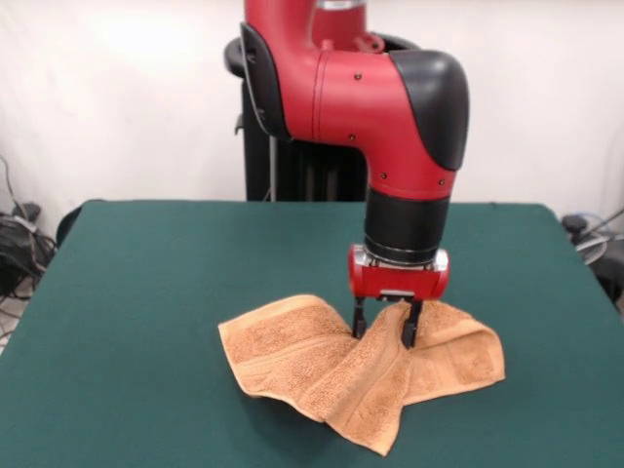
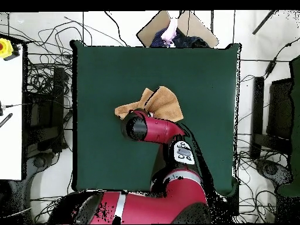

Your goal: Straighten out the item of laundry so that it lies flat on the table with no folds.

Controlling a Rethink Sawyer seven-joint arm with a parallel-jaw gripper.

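Observation:
The orange-tan towel (image 1: 292,351) lies crumpled near the middle of the green table (image 1: 136,283), with one flap spread left, one right, and a folded corner pointing toward the front edge. My gripper (image 1: 385,331) points straight down over the towel's middle. Its two black fingers (image 1: 359,322) straddle a ridge of cloth that rises between them, and it is open. In the overhead view the towel (image 2: 167,102) shows partly, and the arm's black elbow (image 2: 135,127) hides the gripper and the rest of the cloth. The table (image 2: 105,70) is much wider than the towel.
The robot's black pedestal (image 1: 292,166) stands at the table's far edge. Cables and boxes (image 2: 41,88) lie on the floor around the table, and a white surface (image 2: 10,117) stands beside it. A cardboard box (image 2: 176,26) sits beyond one edge.

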